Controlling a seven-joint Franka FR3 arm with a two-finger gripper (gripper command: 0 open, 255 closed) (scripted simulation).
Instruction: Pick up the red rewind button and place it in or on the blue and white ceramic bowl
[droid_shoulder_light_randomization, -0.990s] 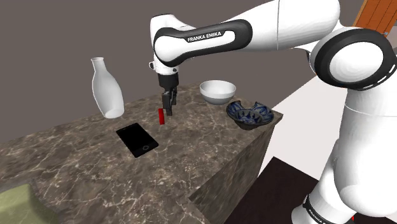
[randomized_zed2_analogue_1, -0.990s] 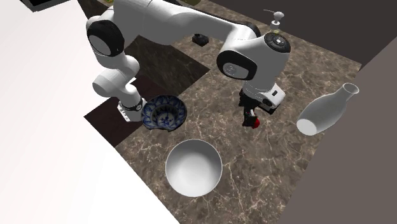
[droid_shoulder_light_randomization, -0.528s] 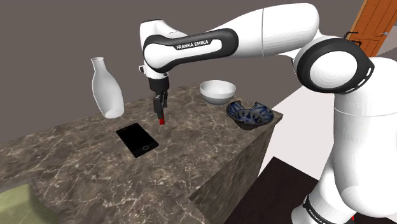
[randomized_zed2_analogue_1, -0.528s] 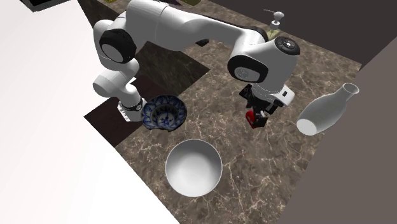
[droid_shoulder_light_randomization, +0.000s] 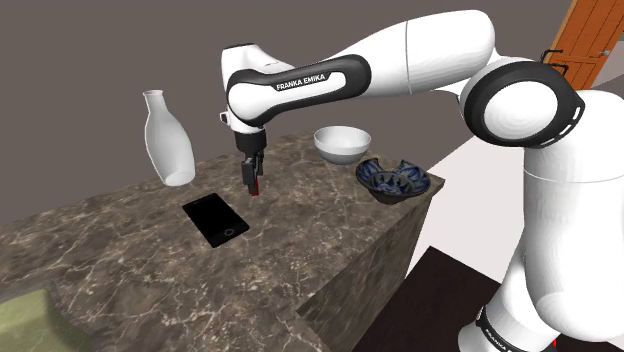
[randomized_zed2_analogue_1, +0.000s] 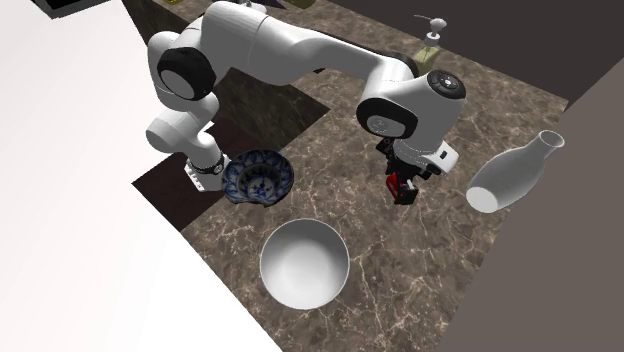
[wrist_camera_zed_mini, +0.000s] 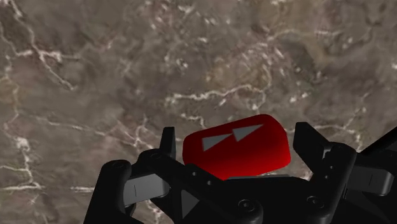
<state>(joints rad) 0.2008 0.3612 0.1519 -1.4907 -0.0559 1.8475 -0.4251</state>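
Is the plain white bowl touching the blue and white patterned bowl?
Apart. The second exterior view shows a strip of dark marble counter between the plain white bowl and the blue and white patterned bowl.

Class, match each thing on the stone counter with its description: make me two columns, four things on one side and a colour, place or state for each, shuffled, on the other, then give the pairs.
Things:
1. button
2. patterned bowl
3. plain bowl
4. phone

Descriptions:
a. black, lying flat on the counter
b. blue and white, at the counter's corner
c. red, right at the tool
d. white, with nothing in it

Pairs: 1-c, 2-b, 3-d, 4-a
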